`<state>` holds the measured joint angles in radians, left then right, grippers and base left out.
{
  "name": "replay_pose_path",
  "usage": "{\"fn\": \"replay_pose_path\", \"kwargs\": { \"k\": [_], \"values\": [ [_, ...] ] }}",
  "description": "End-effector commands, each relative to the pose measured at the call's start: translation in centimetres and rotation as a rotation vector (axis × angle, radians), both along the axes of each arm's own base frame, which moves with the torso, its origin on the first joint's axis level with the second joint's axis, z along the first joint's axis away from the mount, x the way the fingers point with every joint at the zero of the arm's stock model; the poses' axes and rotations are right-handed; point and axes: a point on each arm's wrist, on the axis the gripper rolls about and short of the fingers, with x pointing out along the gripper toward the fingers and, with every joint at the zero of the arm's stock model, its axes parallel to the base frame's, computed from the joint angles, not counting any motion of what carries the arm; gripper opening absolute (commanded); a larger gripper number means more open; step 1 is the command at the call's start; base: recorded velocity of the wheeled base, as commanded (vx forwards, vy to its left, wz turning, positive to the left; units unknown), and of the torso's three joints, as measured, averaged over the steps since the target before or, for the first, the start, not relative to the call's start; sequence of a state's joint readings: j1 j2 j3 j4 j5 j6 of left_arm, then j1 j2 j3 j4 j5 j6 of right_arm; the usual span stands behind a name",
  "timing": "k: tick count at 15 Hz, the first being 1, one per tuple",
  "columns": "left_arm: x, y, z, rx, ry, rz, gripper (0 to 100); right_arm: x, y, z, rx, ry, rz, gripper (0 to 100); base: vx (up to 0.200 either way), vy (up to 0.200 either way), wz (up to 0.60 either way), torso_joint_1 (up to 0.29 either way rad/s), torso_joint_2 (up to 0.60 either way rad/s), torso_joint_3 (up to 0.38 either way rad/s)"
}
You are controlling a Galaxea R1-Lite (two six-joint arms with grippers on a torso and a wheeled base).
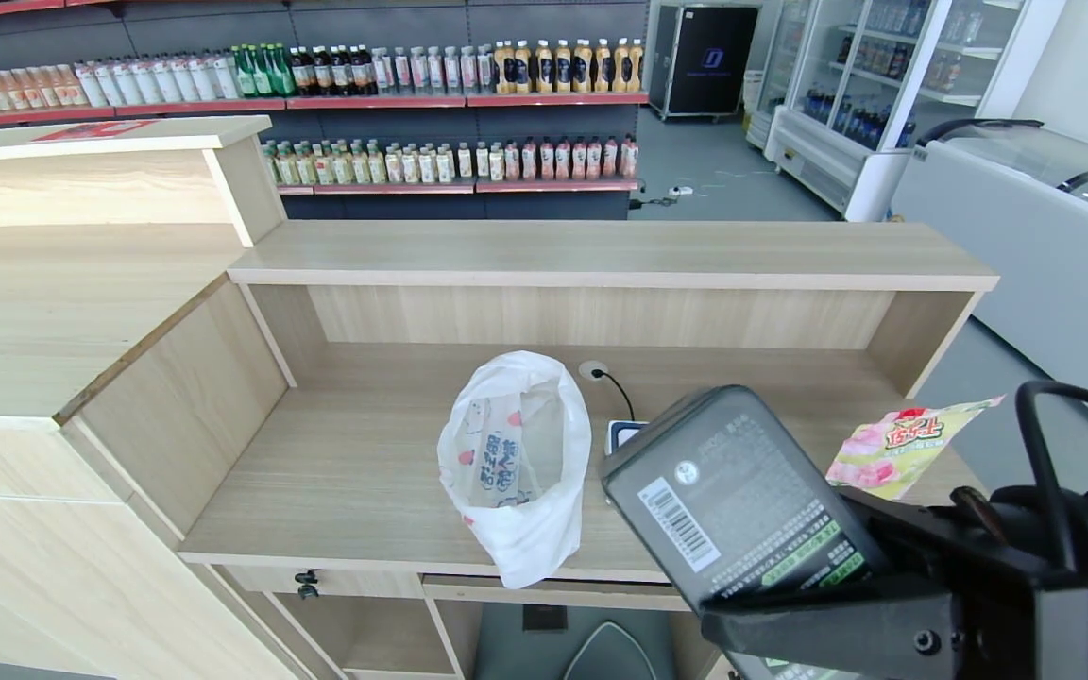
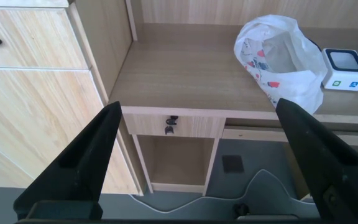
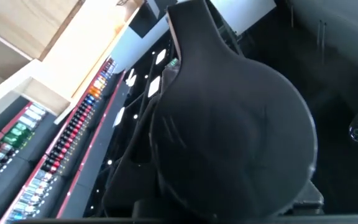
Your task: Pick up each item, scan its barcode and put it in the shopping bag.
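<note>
Currently: dark package (image 1: pixel 723 482) held up off the table, close under the head camera, in the right end effector (image 1: pixel 846 576), whose fingers are clamped on its lower right end. The package is tilted, flat face toward the camera, with a white barcode label (image 1: pixel 681 521) on that face plus small white and green print. In the head view it overlaps the scanner (image 1: pixel 621 433), a small white unit on the table (image 1: pixel 336 482) just to the right of the shopping bag (image 1: pixel 516 463). The bag is white plastic with red and blue print, mouth open toward the head camera, its lower part reaching the table's front edge. A black cable (image 1: pixel 618 389) runs from a grommet hole in the table behind the bag toward the scanner. A pink-and-green pouch (image 1: pixel 903 444) lies at the table's right end, apart from bag and scanner. Left end effector (image 2: pixel 199 104): jaws spread wide, holding nothing, out in front of the table's front edge near the drawer (image 2: pixel 173 124) with a key in its lock, well apart from the bag. Bottle shelves (image 1: pixel 459 99) line the wall behind.
</note>
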<state>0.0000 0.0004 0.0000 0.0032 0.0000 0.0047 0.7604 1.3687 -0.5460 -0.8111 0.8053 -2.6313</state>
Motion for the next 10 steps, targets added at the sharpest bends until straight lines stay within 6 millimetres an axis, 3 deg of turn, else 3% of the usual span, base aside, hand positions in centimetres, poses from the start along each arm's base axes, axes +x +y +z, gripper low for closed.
{"fn": "replay_pose_path", "kwargs": {
  "k": [1, 10],
  "values": [
    [0.0, 0.0, 0.0, 0.0, -0.001, 0.0, 100, -0.45, 0.16, 0.02, 0.002, -0.017, 0.02, 0, 0.0, 0.0, 0.0, 0.0, 0.0, 0.0],
    [0.0, 0.0, 0.0, 0.0, -0.001, 0.0, 100, -1.11, 0.94, 0.23, 0.008, -0.048, 0.07, 0, 0.0, 0.0, 0.0, 0.0, 0.0, 0.0]
  ]
}}
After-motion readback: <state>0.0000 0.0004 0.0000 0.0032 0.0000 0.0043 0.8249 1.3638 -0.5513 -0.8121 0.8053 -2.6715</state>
